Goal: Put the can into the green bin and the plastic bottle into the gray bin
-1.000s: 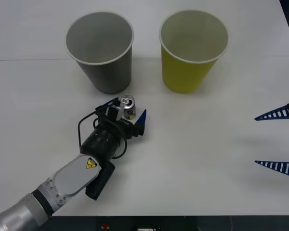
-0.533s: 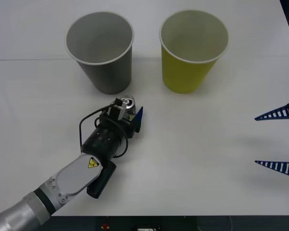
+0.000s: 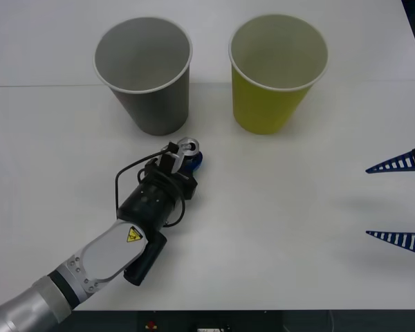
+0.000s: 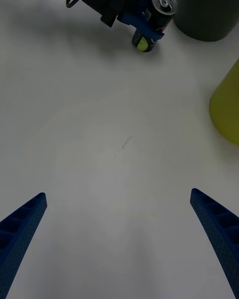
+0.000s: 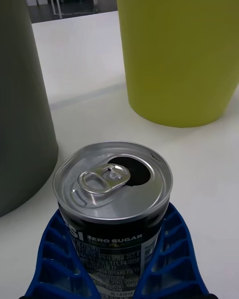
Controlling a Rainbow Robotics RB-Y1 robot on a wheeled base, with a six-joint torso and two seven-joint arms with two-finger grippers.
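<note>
While the left gripper (image 3: 187,160) clamps its blue ribbed fingers (image 5: 175,251) around the can (image 3: 187,149), that can stands upright on the white table (image 3: 283,228), just in front of the gray bin (image 3: 145,72). Green bin (image 3: 277,69): beside the gray one, farther right. Right gripper (image 3: 400,202): spread wide, idle at the table's right edge.

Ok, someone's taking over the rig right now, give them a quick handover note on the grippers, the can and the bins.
Left gripper: shut on the can, just in front of the gray bin.
Right gripper: open, parked at the table's right edge.
Green bin stands right of the gray bin; both upright.
Done: can grasped.
Left: drop the can in the green bin.
</note>
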